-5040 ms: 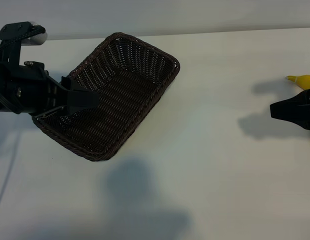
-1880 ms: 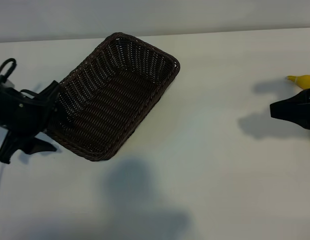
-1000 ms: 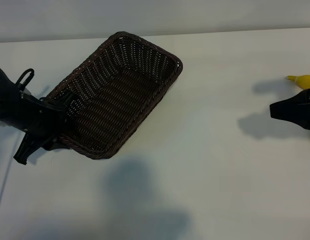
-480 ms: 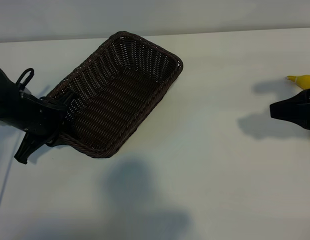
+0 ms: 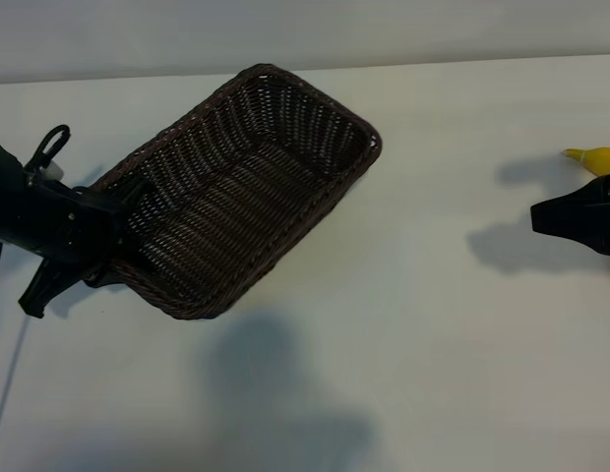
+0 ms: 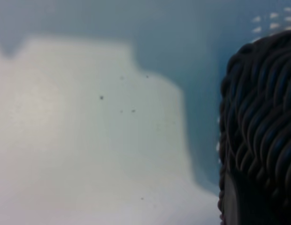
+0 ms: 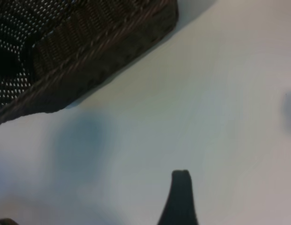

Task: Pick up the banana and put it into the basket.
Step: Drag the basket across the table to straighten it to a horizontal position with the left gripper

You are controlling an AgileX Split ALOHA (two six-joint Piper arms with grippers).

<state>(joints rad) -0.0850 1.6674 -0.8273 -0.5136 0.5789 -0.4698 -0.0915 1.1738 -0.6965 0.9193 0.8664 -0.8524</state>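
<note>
At the frame's left edge the left gripper [image 5: 113, 246] clamps the basket [image 5: 248, 187] rim, while the banana [image 5: 597, 157] lies at far right, just behind the idle right gripper [image 5: 559, 218], whose fingers stand apart — the nearer arm.

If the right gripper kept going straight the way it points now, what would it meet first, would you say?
Probably just the bare table: the right gripper points toward the basket, with nothing visible between them. Depth is uncertain.

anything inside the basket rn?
Basket shows only bare weave inside. The left gripper covers its near-end rim. Banana lies far off, behind the right gripper.
</note>
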